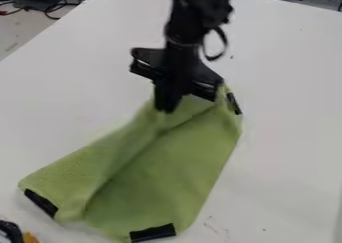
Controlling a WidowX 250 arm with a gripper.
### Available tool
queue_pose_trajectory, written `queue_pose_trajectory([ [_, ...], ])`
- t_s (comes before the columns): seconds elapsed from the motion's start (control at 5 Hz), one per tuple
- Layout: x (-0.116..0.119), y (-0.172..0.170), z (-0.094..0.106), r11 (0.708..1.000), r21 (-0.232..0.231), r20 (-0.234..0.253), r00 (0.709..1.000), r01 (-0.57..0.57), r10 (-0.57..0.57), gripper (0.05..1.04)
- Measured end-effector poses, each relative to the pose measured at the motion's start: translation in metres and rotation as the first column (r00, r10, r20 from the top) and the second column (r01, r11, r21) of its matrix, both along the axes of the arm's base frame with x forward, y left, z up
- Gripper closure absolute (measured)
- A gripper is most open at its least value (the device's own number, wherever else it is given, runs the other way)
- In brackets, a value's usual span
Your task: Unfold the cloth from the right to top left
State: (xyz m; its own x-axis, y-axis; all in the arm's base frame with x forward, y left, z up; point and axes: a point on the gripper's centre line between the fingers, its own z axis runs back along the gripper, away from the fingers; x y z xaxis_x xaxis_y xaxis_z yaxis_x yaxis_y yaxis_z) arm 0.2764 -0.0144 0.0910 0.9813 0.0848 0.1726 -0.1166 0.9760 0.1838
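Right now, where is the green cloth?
In the camera view, the green cloth runs from lower left up to the gripper, over the white table.

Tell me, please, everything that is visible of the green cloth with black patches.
The light-green, soft-looking fabric cloth lies partly folded on the white table, with diagonal creases. Black patches mark its lower-left corner, bottom edge and upper-right end. Narrow at the top, it widens below. Its top end touches the black tool and seems lifted.
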Motion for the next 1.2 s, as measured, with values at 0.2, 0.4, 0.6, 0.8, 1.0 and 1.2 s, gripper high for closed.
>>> queue_pose_trajectory([
  [0.2, 0.02, 0.042, 0.012, 0.998, 0.028, 0.025, 0.998, 0.05, -0.051, 1.03],
  [0.4, 0.034, 0.092, 0.013, 0.997, 0.045, 0.042, 0.997, 0.065, -0.067, 1.03],
  [0.6, 0.044, 0.127, 0.004, 0.996, 0.038, 0.05, 0.995, 0.085, -0.087, 1.03],
  [0.8, 0.054, 0.146, -0.013, 0.994, 0.003, 0.046, 0.993, 0.107, -0.108, 1.03],
  [1.0, 0.065, 0.155, -0.034, 0.987, -0.042, 0.012, 0.988, 0.152, -0.152, 1.03],
  [1.2, 0.073, 0.155, -0.054, 0.978, -0.08, -0.025, 0.981, 0.192, -0.194, 1.03],
])
